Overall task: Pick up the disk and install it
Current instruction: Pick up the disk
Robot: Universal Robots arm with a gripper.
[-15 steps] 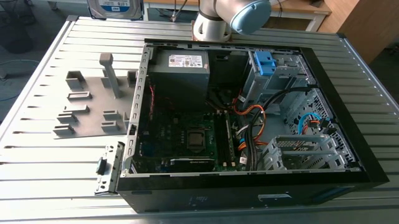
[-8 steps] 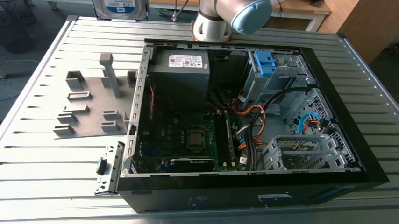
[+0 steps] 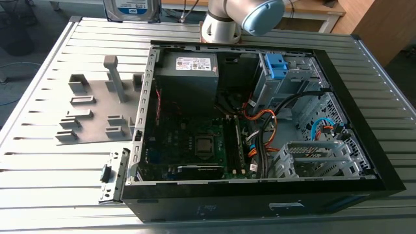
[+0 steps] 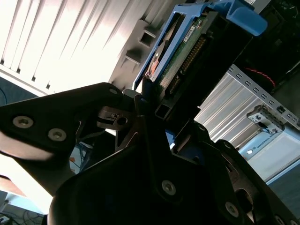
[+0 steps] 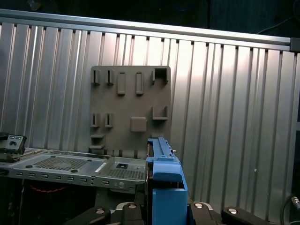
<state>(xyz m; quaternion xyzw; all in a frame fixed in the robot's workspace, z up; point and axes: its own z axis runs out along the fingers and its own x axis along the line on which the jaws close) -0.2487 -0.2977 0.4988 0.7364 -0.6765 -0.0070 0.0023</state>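
Clearly the pick-up is done and the carry toward the case is the step in hand. In both wrist views the gripper (image 4: 157, 117) (image 5: 164, 208) pinches the disk (image 4: 180, 51) (image 5: 164, 183), its fingers pressed against either side of the blue bracket. The drive stands on edge, clear of everything else.

In the exterior view the disk (image 3: 132, 9) hangs at 11 o'clock above the ribbed table (image 3: 52, 170), well apart from the open computer case (image 3: 383, 161) in the middle. Inside the case, the silver drive cage (image 3: 276, 66) with its blue latch stands at 1 o'clock, and the power supply (image 3: 195, 73) at 11 o'clock. A grey fixture plate (image 3: 91, 114) lies at 9 o'clock.

By my judgement, installing calls for bringing the disk over the case and squaring it to the cage's opening. It would then need a straight slide in, clear of the cables (image 3: 263, 126) nearby.
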